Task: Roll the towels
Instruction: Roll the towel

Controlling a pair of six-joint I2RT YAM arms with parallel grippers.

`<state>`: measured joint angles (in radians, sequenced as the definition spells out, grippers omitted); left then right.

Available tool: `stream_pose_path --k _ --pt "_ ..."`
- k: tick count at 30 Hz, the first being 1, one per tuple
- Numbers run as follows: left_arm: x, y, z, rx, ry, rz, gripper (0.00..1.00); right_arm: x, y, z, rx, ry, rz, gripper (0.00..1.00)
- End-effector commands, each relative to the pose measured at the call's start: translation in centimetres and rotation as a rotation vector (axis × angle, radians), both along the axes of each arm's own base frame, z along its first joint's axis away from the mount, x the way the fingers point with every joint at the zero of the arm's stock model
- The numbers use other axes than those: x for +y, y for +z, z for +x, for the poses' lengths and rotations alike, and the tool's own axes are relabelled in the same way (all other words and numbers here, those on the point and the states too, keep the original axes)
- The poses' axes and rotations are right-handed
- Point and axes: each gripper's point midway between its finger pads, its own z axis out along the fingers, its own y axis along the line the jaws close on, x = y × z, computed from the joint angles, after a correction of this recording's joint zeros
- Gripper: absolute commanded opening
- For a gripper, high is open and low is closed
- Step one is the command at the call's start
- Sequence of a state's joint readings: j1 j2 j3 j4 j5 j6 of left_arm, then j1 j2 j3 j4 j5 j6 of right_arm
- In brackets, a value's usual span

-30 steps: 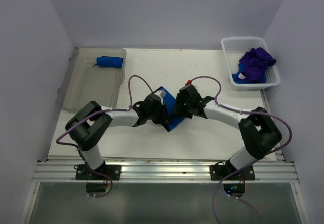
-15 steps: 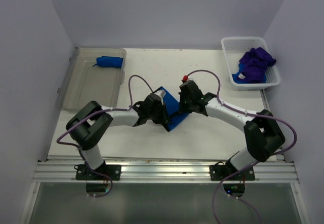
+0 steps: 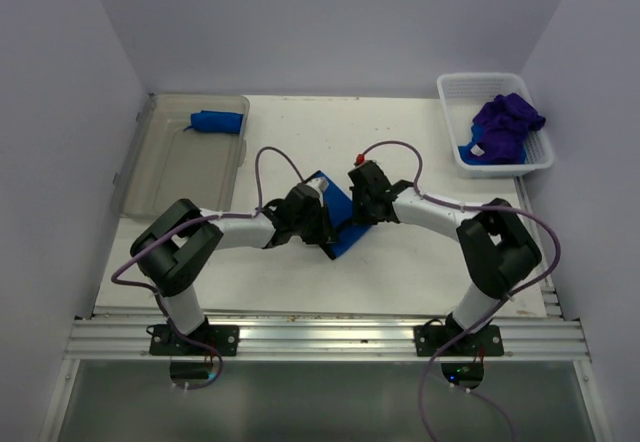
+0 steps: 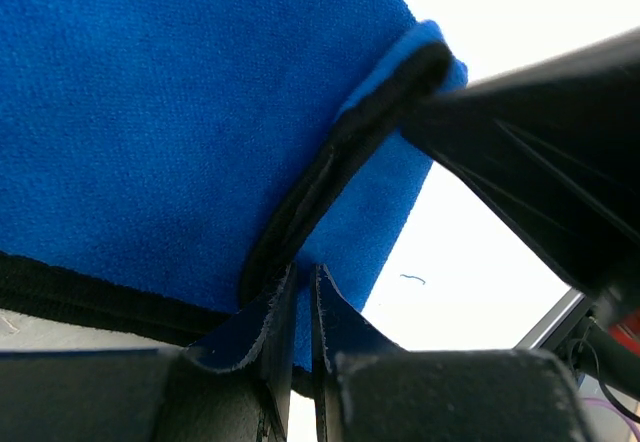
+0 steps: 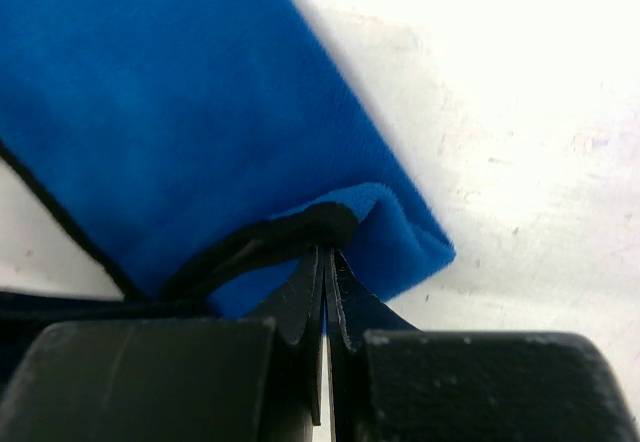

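One bright blue towel (image 3: 340,224) with dark edging lies on the table's middle, its near end folded over. My left gripper (image 3: 318,226) is shut on that folded edge from the left; in the left wrist view the towel (image 4: 170,112) has cloth pinched between the jaws of the gripper (image 4: 302,284). My right gripper (image 3: 358,208) is shut on the same fold from the right; in the right wrist view its gripper (image 5: 326,258) nips the black edging of the towel (image 5: 170,92). More towels, purple ones (image 3: 505,122) over a blue one, lie in a basket.
A clear plastic bin (image 3: 175,167) at the back left holds a rolled blue towel (image 3: 218,121). The white basket (image 3: 470,162) stands at the back right. Grey walls close in the table (image 3: 400,142) on three sides.
The right gripper has shut on the towel's folded edge and its arm has shifted a little left and away. The left gripper has kept its grip and place.
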<state>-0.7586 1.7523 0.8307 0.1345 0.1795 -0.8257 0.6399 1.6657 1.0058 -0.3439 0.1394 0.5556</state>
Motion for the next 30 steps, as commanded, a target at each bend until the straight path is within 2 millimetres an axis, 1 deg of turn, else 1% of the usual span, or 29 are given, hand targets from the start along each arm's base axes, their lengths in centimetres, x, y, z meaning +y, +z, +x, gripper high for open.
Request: stream_pose_path --k 1,4,5,6,7,8,9,10,11,12,13,14,17,20,21,22,23,24,25,26,28,29,30 --pt "-0.1 0.6 0.4 -0.019 -0.037 0.016 0.14 0.1 0.2 2.9 -0.042 -0.012 -0.011 0.00" --pt "-0.2 0.7 0.2 -0.021 -0.052 0.008 0.14 -1.1 -1.5 2.8 -0.019 -0.037 -0.035 0.00" --pt "-0.1 0.8 0.2 -0.025 -0.055 0.011 0.14 -2.0 -2.6 2.0 0.010 -0.045 -0.049 0.00" --pt "-0.1 1.2 0.3 -0.037 -0.057 0.009 0.14 -2.4 -3.0 1.5 0.014 -0.047 -0.056 0.00" --pt "0.2 1.2 0.4 -0.039 -0.051 0.030 0.14 -2.5 -2.8 1.2 0.004 -0.049 -0.046 0.00" --pt "0.4 1.4 0.4 -0.054 -0.062 0.040 0.14 -3.4 -3.8 -0.2 0.030 -0.051 -0.063 0.00" --pt "0.5 1.5 0.4 -0.058 -0.070 0.049 0.14 -3.4 -4.1 -1.0 0.047 -0.045 -0.050 0.00" --pt "0.5 1.7 0.2 -0.054 -0.085 0.055 0.15 -3.2 -3.6 -1.5 0.038 -0.037 -0.018 0.00" --pt "0.5 1.8 0.2 -0.063 -0.105 0.061 0.15 -3.4 -4.4 -3.1 0.070 -0.027 -0.006 0.00" --pt "0.3 2.0 0.3 -0.071 -0.112 0.060 0.15 -3.3 -4.6 -4.0 0.082 -0.014 -0.002 0.00" --pt "0.6 1.7 -0.2 -0.045 -0.129 0.079 0.15 -3.1 -4.5 -4.8 0.090 -0.001 0.003 0.00" --pt "0.7 1.7 -0.3 -0.049 -0.144 0.088 0.16 -2.9 -4.7 -6.3 0.104 0.025 0.005 0.00" --pt "0.9 1.8 -0.3 -0.055 -0.172 0.112 0.16 -2.7 -4.5 -8.9 0.137 0.027 0.052 0.00" --pt "0.7 2.0 -0.5 -0.058 -0.201 0.113 0.16 -2.5 -4.0 -10.7 0.155 0.023 0.100 0.00" --pt "0.6 1.9 -0.5 -0.055 -0.208 0.111 0.16 -2.1 -3.1 -10.8 0.134 0.027 0.126 0.00" --pt "0.3 2.1 -0.6 -0.053 -0.219 0.100 0.16 -2.0 -2.6 -11.0 0.130 0.027 0.136 0.00" --pt "0.1 2.1 -0.7 -0.053 -0.230 0.092 0.16 -1.1 -2.0 -11.5 0.136 0.047 0.166 0.00" --pt "-0.2 2.1 -0.7 -0.051 -0.238 0.086 0.16 -0.6 -1.2 -11.4 0.120 0.059 0.181 0.00" --pt "-0.4 2.1 -0.7 -0.047 -0.246 0.079 0.16 -0.7 -1.1 -11.6 0.125 0.059 0.164 0.00" --pt "-0.6 2.0 -0.8 -0.043 -0.253 0.081 0.16 -0.5 -0.3 -11.1 0.097 0.059 0.155 0.00" --pt "-0.8 2.3 -0.8 -0.045 -0.260 0.074 0.16 -1.2 -0.1 -10.5 0.074 0.040 0.114 0.00" --pt "-0.9 2.3 -1.0 -0.045 -0.261 0.072 0.15 -1.2 0.3 -10.0 0.058 0.042 0.100 0.00" --pt "-0.8 2.1 -1.2 -0.039 -0.264 0.075 0.16 -1.6 0.2 -9.6 0.044 0.031 0.069 0.00"
